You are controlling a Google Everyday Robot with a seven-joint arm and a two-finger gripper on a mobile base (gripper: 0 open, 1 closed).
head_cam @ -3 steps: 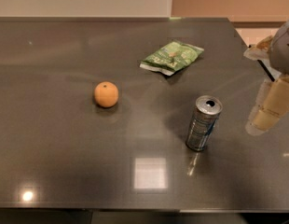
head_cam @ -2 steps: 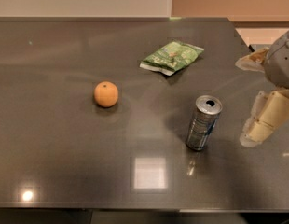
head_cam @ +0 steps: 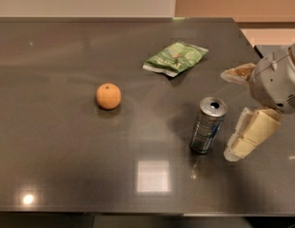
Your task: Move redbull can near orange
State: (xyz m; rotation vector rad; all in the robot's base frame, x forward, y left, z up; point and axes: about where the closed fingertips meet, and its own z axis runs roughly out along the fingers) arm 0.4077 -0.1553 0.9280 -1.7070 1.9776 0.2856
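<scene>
The can stands upright on the dark, glossy bench, right of centre and toward the near edge. The orange sits well apart from it, to the left and a little farther back. A green snack bag lies beyond the can, on the far side.

The claw hangs just right of the can with its two pale fingers spread wide. One reaches in on the far side and the other on the near side, both tips pointing left. Neither touches the can, and nothing is held.

The can is probably light, with a thin metal wall. It should be stiff enough for a moderate pinch but would likely dent under a hard one. Its side is smooth and round, so off-centre pads would tend to slip or spin it away. Being tall and narrow, it should tip easily if bumped near the top, and on this slick bench a nudge low down would likely make it slide. Whether the top is open cannot be told, so it is best kept upright.

The best hold looks to be around mid-height on the body. The fingers should meet opposite sides squarely, across the can's middle.
</scene>
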